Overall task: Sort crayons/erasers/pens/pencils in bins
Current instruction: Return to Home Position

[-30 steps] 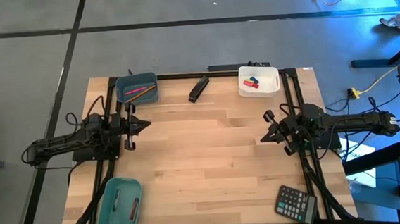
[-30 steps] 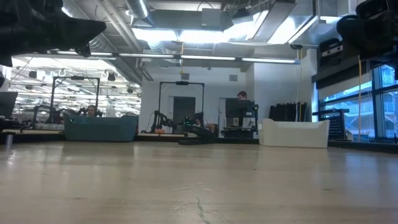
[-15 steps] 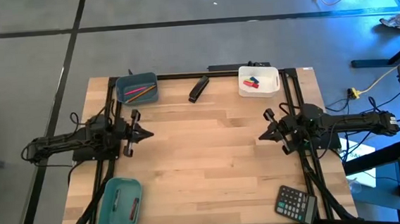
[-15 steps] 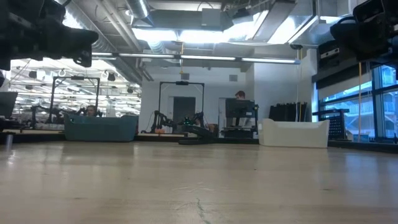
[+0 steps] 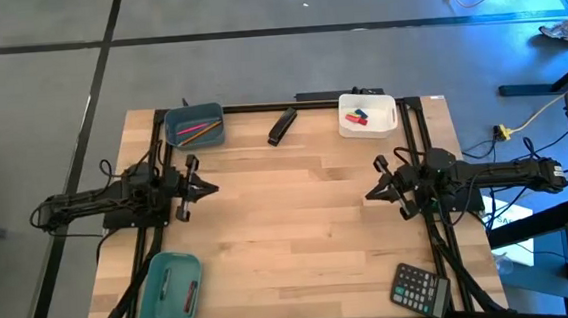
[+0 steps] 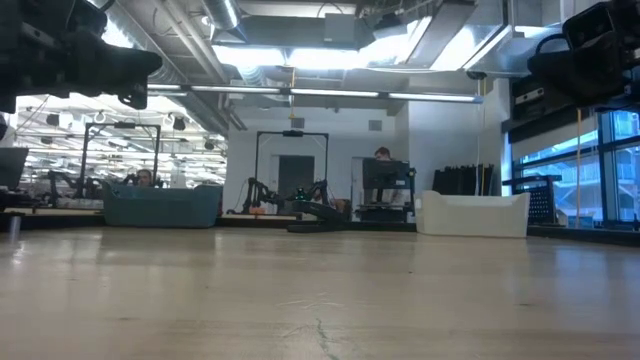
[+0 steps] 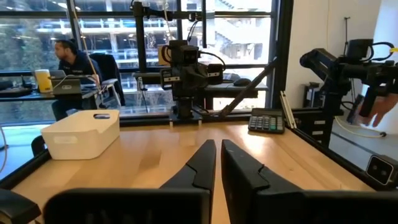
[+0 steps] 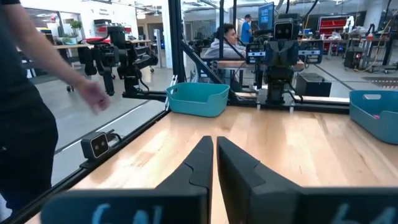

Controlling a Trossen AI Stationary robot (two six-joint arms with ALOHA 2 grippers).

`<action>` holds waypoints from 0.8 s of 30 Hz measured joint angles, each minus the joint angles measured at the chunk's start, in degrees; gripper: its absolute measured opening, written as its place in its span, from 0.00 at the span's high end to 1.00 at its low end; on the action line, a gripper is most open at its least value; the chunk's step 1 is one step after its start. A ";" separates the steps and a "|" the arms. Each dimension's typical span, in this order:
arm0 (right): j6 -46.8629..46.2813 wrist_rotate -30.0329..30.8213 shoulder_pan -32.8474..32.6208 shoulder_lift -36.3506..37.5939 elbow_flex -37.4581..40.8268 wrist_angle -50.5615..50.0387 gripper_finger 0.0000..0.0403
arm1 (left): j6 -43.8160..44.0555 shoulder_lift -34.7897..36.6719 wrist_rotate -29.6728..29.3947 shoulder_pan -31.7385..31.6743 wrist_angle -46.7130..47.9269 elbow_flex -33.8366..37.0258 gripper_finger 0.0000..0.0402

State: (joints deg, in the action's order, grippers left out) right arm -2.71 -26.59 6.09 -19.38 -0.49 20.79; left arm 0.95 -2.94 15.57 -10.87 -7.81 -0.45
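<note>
Both arms empty above the bench

The left gripper (image 5: 204,188) at the left edge and the right gripper (image 5: 374,193) at the right edge hold nothing, fingers (image 7: 203,163) pressed almost together. Pencils (image 5: 198,131) lie in the far-left blue-grey bin (image 5: 193,109), erasers (image 5: 357,118) in the far-right white bin (image 5: 366,97), and pens (image 5: 168,283) in the near-left teal bin (image 5: 145,294).

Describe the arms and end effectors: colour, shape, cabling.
The left arm and right arm are black, slim jointed links with black cables looped alongside. The left end effector and right end effector each have two dark, angular fingers tapering to points. Light-blue markings visible on the right end effector.
</note>
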 joint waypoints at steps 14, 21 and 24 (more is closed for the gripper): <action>0.14 0.02 0.00 0.00 0.00 0.05 0.93 | -0.02 0.00 -0.04 0.00 0.07 0.00 0.98; 0.17 1.47 -2.58 5.43 -0.09 -1.52 0.94 | -0.04 0.00 -0.07 0.00 0.09 0.00 1.00; 0.16 1.29 -2.62 11.82 -0.09 -3.90 0.93 | -0.04 0.02 -0.10 0.00 0.09 0.02 0.98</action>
State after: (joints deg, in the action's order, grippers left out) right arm -2.55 -25.29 3.46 -7.55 -0.58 16.90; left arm 0.91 -2.92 15.48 -10.87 -7.73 -0.43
